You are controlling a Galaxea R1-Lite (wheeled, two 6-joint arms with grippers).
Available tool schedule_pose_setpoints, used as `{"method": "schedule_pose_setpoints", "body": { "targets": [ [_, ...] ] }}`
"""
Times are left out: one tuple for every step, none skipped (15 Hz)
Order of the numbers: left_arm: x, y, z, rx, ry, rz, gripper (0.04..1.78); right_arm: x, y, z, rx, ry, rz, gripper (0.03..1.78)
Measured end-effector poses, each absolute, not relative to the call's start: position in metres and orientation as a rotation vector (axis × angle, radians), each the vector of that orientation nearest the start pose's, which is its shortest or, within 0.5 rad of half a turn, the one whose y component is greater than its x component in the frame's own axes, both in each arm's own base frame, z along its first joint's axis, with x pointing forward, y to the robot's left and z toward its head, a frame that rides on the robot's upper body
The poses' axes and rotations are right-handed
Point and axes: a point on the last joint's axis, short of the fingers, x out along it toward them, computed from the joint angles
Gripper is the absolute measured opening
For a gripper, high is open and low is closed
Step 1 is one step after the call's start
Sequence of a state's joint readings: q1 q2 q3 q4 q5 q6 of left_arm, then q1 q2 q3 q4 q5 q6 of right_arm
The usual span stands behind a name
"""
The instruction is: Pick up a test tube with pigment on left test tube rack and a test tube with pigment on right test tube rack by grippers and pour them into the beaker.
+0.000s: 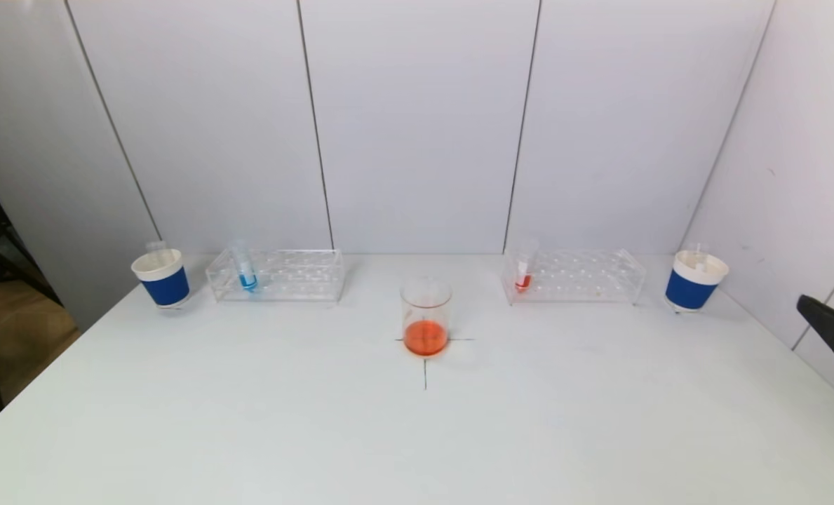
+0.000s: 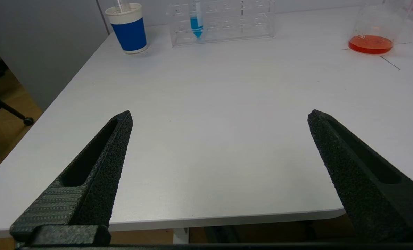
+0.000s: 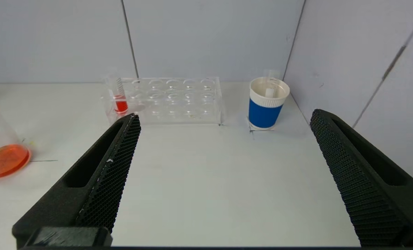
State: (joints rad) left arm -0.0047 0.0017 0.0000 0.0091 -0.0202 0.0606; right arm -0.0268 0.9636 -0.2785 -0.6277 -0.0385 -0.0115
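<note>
While both hands hang spread wide and empty, left hand [image 2: 220,118] and right hand [image 3: 225,119], the blue tube [image 1: 246,270] and red tube [image 1: 524,270] stand racked behind the beaker [image 1: 426,317] on the table [image 1: 417,435].

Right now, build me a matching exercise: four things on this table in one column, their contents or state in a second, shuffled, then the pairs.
Things:
1. left rack's test tube
2. right rack's test tube
3. beaker
4. left gripper

States:
A. orange liquid pooled at the bottom
B. open, empty
C. blue pigment
D. red pigment

Pairs: 1-C, 2-D, 3-A, 4-B
</note>
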Motion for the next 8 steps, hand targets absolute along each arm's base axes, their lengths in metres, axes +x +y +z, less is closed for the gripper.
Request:
{"method": "schedule_pose_setpoints", "body": {
  "targets": [
    [-0.023, 0.0, 0.075, 0.061, 0.01, -0.025, 1.76, 0.097, -0.003, 0.184, -0.012, 0.052, -0.059, 1.78],
    [-0.023, 0.0, 0.075, 0.061, 0.01, -0.026, 1.76, 0.082, -0.003, 0.18, -0.011, 0.049, -0.05, 1.78],
    [-0.023, 0.0, 0.075, 0.061, 0.01, -0.025, 1.76, 0.067, -0.002, 0.175, -0.011, 0.051, -0.044, 1.78],
    [-0.023, 0.0, 0.075, 0.061, 0.01, -0.025, 1.76, 0.051, -0.002, 0.169, -0.01, 0.054, -0.038, 1.78],
    [-0.023, 0.0, 0.075, 0.061, 0.01, -0.026, 1.76, 0.037, -0.001, 0.163, -0.01, 0.051, -0.033, 1.78],
    [-0.023, 0.0, 0.075, 0.061, 0.01, -0.026, 1.76, 0.025, -0.001, 0.156, -0.01, 0.055, -0.03, 1.78],
    [-0.023, 0.0, 0.075, 0.061, 0.01, -0.025, 1.76, 0.013, 0.0, 0.149, -0.01, 0.053, -0.03, 1.78],
    [-0.023, 0.0, 0.075, 0.061, 0.01, -0.026, 1.76, 0.003, 0.0, 0.141, -0.011, 0.057, -0.03, 1.78]
  ]
}}
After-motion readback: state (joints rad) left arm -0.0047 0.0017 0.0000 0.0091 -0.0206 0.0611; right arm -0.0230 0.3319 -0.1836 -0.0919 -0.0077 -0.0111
